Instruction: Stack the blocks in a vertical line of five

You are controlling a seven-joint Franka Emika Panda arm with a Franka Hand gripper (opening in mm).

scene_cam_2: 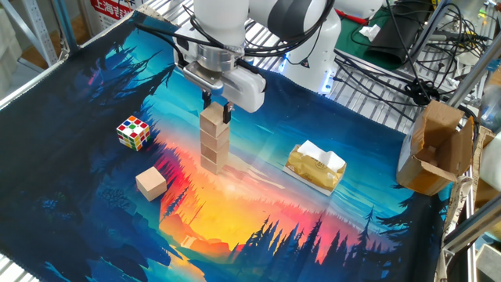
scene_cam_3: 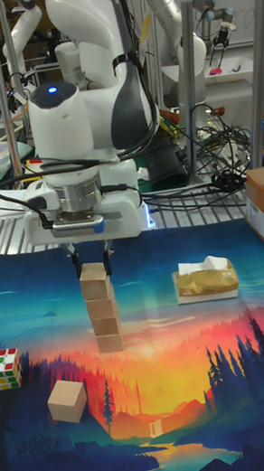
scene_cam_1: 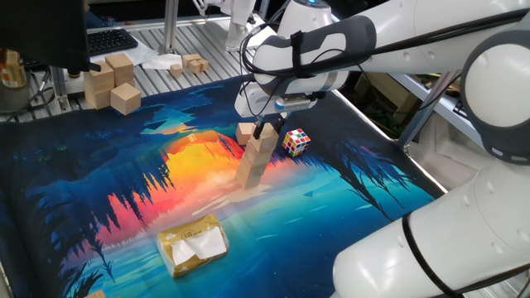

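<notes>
A tower of several light-tan blocks (scene_cam_2: 214,149) (scene_cam_3: 104,321) (scene_cam_1: 255,165) stands upright in the middle of the painted mat. My gripper (scene_cam_2: 217,110) (scene_cam_3: 91,264) (scene_cam_1: 263,131) comes straight down onto it, shut on the top block (scene_cam_3: 94,278), with a dark finger pressed against each side. One loose block (scene_cam_2: 151,183) (scene_cam_3: 67,402) (scene_cam_1: 246,132) lies on the mat a short way from the tower's foot, on the puzzle cube's side.
A multicoloured puzzle cube (scene_cam_2: 133,131) (scene_cam_1: 296,141) (scene_cam_3: 4,368) sits near the loose block. A gold tissue pack (scene_cam_2: 315,166) (scene_cam_3: 206,281) (scene_cam_1: 193,244) lies on the tower's other side. Larger pale wooden blocks (scene_cam_1: 112,83) rest off the mat. A cardboard box (scene_cam_2: 434,149) stands at the edge.
</notes>
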